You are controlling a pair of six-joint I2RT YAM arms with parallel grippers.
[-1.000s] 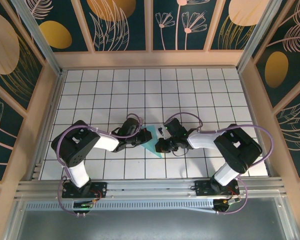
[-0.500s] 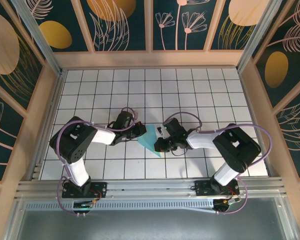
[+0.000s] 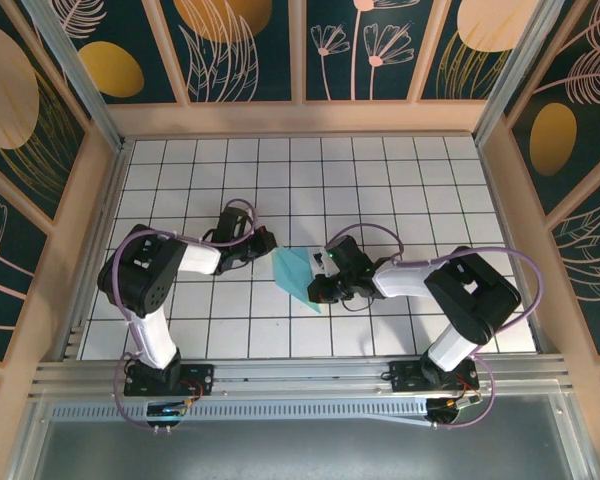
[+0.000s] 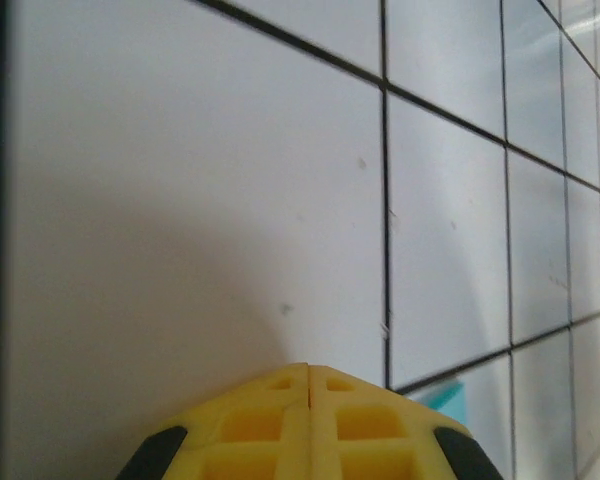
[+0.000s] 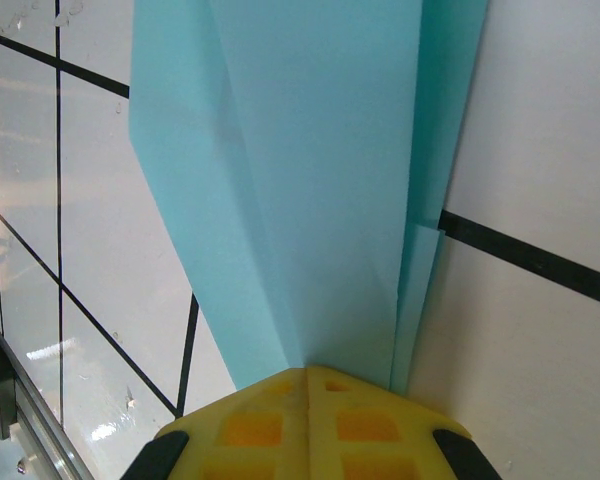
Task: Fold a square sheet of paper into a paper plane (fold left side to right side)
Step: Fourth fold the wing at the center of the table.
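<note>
Creased turquoise paper plane (image 3: 296, 272) lies flat on the white gridded tabletop (image 3: 400, 180), right fingers (image 5: 280, 400) closed at its narrow end, left fingers (image 4: 280, 398) closed nearby; floral panels (image 3: 242, 55) surround.

Right wrist view: the paper plane (image 5: 320, 150) runs off the top edge, so its far end is cut away. Its near end is hidden under the closed yellow tips of the right gripper (image 5: 308, 385). Whether those tips press down on the paper or pinch a layer cannot be told. The fingers themselves are cut off by the bottom edge.

Left wrist view: a small turquoise corner of the paper plane (image 4: 446, 394) peeks out beside the left gripper (image 4: 308, 382). The rest lies behind the fingers and below the frame. The grid lines (image 4: 385, 200) are soft with blur.

Top view: the right gripper (image 3: 318, 288) covers the plane's right edge, and its folds are small but can be made out
</note>
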